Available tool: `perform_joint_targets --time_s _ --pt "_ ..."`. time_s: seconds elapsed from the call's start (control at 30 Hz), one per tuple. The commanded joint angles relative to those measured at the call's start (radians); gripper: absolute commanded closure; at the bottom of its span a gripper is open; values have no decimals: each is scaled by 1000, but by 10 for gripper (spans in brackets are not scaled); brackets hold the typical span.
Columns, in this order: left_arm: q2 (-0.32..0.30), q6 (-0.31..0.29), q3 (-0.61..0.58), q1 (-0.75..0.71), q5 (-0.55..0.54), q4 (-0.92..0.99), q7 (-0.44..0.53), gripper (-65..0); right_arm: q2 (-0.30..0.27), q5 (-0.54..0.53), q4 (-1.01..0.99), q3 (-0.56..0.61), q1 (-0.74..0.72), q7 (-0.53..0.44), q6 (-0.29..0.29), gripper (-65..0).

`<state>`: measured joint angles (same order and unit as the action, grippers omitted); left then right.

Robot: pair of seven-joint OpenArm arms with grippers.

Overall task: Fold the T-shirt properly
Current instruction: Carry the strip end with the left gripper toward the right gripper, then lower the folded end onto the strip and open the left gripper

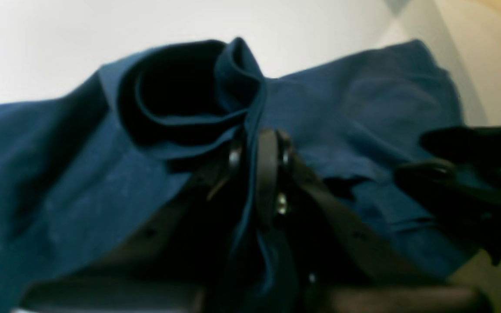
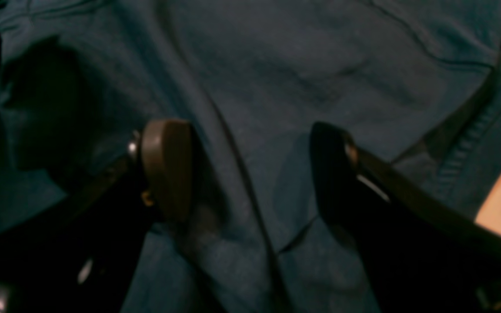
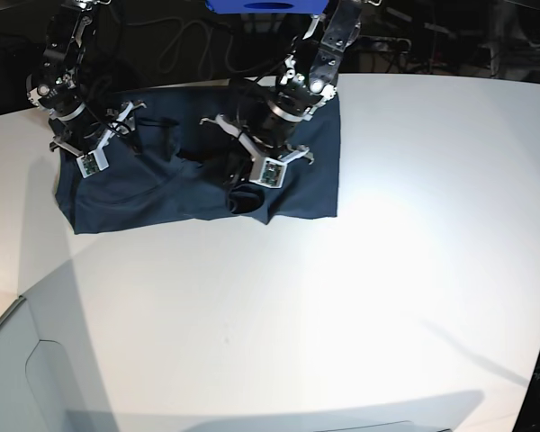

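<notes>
Soft dark navy cotton T-shirt [image 3: 162, 193] lies spread w/ its long axis left-right across the far part of the white counter [image 3: 387, 270], partly bunched near the middle. Left gripper [image 1: 261, 148]: jaws shut, pinching a raised fold of shirt fabric mid-garment. Right gripper [image 2: 250, 169]: jaws wide apart, nothing held, hovering directly over the cloth at the shirt's other end, so prob. nearer for grabbing that side.
</notes>
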<state>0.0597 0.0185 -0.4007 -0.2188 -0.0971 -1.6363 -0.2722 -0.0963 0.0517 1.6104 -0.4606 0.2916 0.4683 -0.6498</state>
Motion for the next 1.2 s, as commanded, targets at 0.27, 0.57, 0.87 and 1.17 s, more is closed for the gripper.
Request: perform_joint_targets --time_s 0.27,0.57,0.87,1.17 --pt "25 -7 -24 32 -8 26 27 0 -10 -14 15 -4 -4 -19 -15 -404" --pt "47 -7 -25 31 -8 38 24 -83 -10 -14 15 -4 -4 -19 -15 -404" --pt "38 -7 -31 5 -10 -57 26 -261 -10 -13 15 -4 -4 -19 -15 -404" --pt "-87 -9 -25 -74 -10 -144 26 -261 -10 -13 21 -4 -5 -19 -15 -404"
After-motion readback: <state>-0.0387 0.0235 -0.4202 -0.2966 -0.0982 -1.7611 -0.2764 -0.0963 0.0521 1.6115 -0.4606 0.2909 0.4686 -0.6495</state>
